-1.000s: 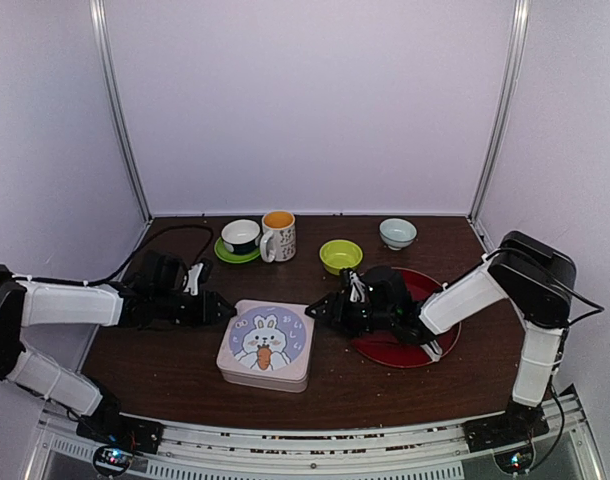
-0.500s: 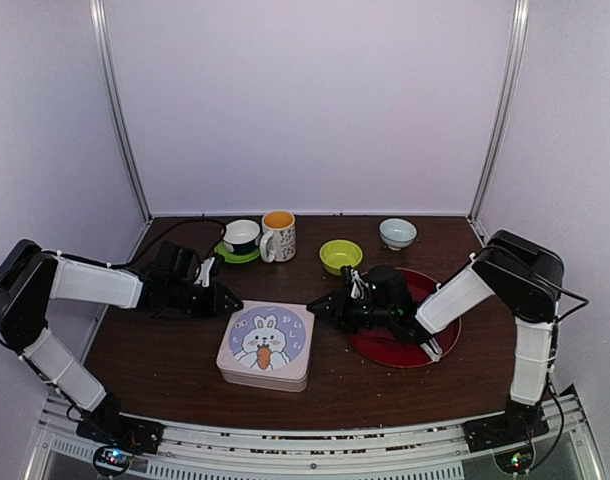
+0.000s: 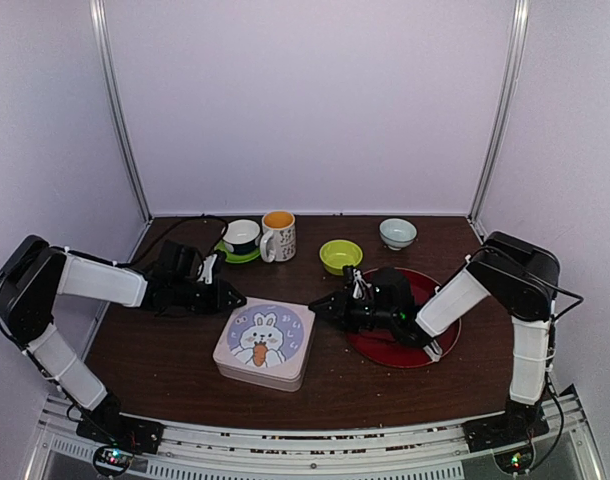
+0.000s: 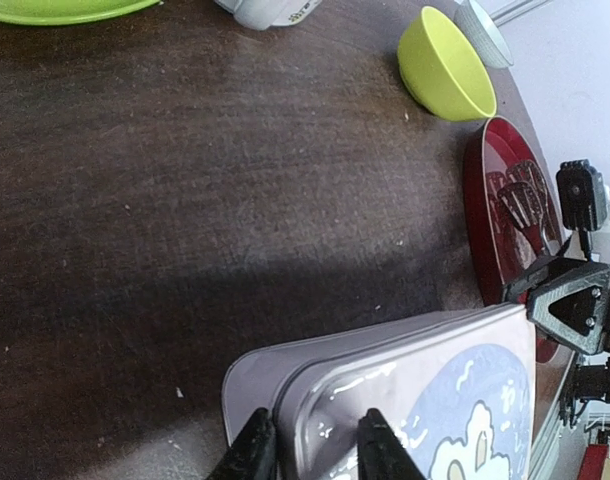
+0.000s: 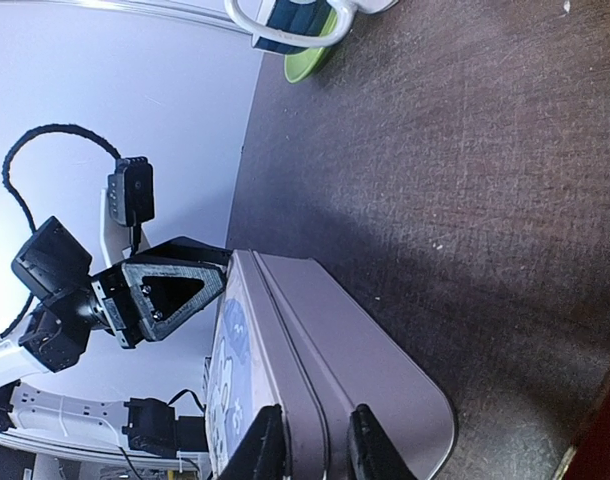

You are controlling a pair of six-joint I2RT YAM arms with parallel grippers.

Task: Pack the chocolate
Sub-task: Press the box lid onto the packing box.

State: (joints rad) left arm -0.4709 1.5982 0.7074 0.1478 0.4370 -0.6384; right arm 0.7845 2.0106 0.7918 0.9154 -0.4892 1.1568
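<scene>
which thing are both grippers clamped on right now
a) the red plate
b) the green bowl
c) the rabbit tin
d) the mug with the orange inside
c: the left gripper and the right gripper each have their fingers pinched over the lid edge of the rabbit tin, one at each side of it.

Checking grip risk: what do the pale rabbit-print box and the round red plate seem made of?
Pale lilac rabbit-print box: likely painted tin, glossy; bright glints on its rolled lid rim. Round red plate: glossy lacquer or plastic; unclear which.
</scene>
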